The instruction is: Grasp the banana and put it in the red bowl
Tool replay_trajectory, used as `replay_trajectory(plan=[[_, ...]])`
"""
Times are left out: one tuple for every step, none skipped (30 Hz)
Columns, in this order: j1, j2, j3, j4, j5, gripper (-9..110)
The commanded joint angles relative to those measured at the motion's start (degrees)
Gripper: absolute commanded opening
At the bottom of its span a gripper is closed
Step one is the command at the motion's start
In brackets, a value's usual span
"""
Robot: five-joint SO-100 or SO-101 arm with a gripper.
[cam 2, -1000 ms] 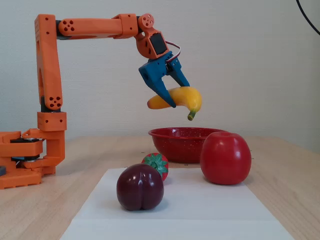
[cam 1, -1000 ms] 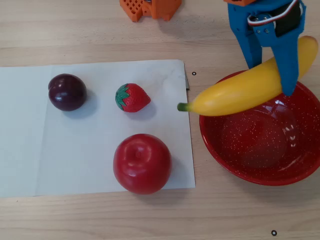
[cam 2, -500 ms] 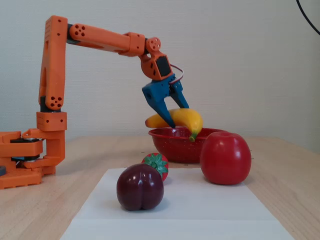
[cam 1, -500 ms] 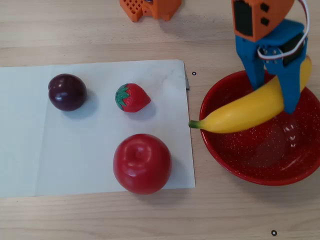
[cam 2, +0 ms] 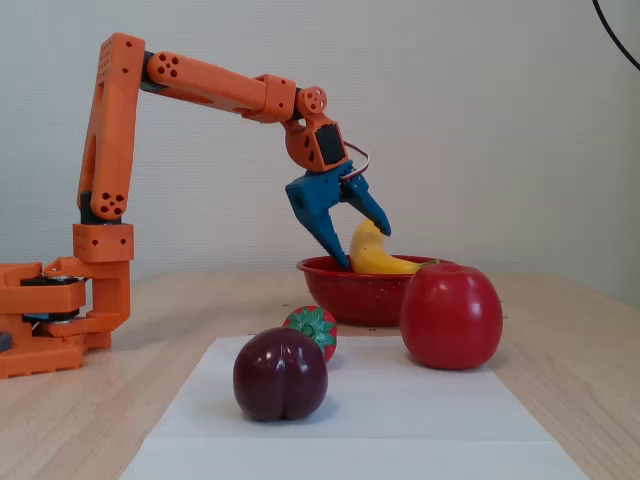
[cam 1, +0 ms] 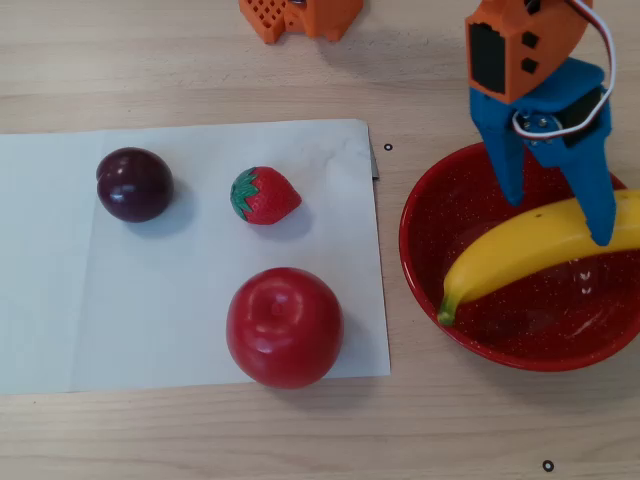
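The yellow banana [cam 1: 520,255] lies inside the red bowl [cam 1: 520,345] at the right of the overhead view, its green stem tip toward the bowl's lower-left rim. My blue gripper [cam 1: 558,220] is open over the bowl. One finger stands behind the banana and the other overlaps its right end. In the fixed view the gripper [cam 2: 362,248] hangs open above the bowl [cam 2: 350,295], with the banana [cam 2: 375,258] showing between the fingers and resting on the bowl.
A red apple [cam 1: 285,325], a strawberry [cam 1: 265,195] and a dark plum [cam 1: 134,184] sit on a white paper sheet [cam 1: 60,300] left of the bowl. The orange arm base [cam 2: 50,320] stands at the far left of the fixed view.
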Motion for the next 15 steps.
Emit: replay_trajectory(plan=[[-3.8,4.7,-6.5,2.8,-0.5,41],[-4.2,4.7,-7.4,4.0,-0.9,41],[-4.6,4.8,-8.5,5.3,-1.4,40],[-4.9,4.8,-9.8,6.8,-1.8,38],[-5.2,5.0,-11.1,8.3,-2.0,34],[-5.5,5.3,-12.4,9.8,-2.4,30],[-5.9,5.5,-13.6,11.0,-2.8,26],[-6.2,5.8,-14.9,12.4,-2.9,22],[-6.6,6.2,-16.1,13.8,-3.2,18],[-6.9,6.6,-17.3,15.1,-3.6,16],[-7.2,7.0,-18.5,16.6,-3.9,14],[-7.6,7.5,-19.5,18.4,-4.3,13],[-7.9,8.0,-20.5,20.1,-4.7,12],[-8.2,8.4,-21.4,22.1,-5.0,11],[-8.4,9.1,-22.1,23.8,-5.2,9]])
